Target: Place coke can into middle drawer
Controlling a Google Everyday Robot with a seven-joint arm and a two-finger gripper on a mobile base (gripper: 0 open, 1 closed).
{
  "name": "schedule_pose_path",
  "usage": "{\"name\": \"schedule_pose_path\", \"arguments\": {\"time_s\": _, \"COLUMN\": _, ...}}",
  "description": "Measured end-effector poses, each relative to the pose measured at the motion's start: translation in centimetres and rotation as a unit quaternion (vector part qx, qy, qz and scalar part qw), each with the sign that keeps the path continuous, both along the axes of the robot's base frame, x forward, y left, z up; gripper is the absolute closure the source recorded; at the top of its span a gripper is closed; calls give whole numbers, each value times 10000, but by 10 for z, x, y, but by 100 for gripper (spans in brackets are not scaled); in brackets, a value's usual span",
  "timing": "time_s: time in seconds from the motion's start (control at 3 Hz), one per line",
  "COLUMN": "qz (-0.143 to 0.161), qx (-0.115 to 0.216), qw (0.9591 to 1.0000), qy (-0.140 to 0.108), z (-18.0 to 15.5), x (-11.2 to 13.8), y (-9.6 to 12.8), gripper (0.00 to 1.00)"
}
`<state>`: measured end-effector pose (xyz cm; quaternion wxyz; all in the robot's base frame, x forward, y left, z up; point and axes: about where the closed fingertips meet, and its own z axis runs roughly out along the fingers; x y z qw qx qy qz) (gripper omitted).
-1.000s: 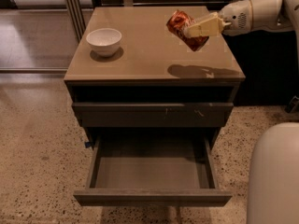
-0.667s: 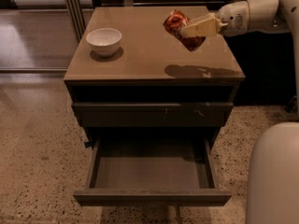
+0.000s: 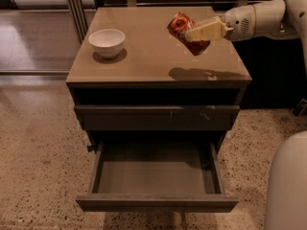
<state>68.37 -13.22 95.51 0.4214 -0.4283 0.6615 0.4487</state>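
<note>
The coke can is red-orange, tilted, and held in the air above the right half of the cabinet top. My gripper reaches in from the right and is shut on the can, with a pale finger across its side. The can's shadow lies on the cabinet top near the front right edge. The middle drawer is pulled wide open below, its flat grey floor bare. It lies well below and in front of the can.
A white bowl stands on the cabinet top at the left. A shut drawer front with pale scuff marks sits above the open drawer. A white rounded robot part fills the lower right corner. Speckled floor surrounds the cabinet.
The gripper still holds the can in almost the same place above the cabinet top. The bowl and drawer have not moved.
</note>
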Motion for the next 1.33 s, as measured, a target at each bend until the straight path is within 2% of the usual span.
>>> {"name": "schedule_pose_path", "arguments": {"time_s": 0.33, "qz": -252, "qx": 439, "qw": 9971, "qy": -564, "z": 41, "x": -32, "y": -10, "gripper": 100}}
{"name": "schedule_pose_path", "arguments": {"time_s": 0.67, "qz": -606, "qx": 1211, "qw": 9854, "qy": -1029, "z": 76, "x": -85, "y": -18, "gripper": 100}}
{"name": "schedule_pose_path", "arguments": {"time_s": 1.0, "qz": -777, "qx": 1609, "qw": 9812, "qy": -725, "z": 50, "x": -114, "y": -18, "gripper": 100}}
{"name": "schedule_pose_path", "arguments": {"time_s": 1.33, "qz": -877, "qx": 1757, "qw": 9804, "qy": 160, "z": -24, "x": -126, "y": -2, "gripper": 100}}
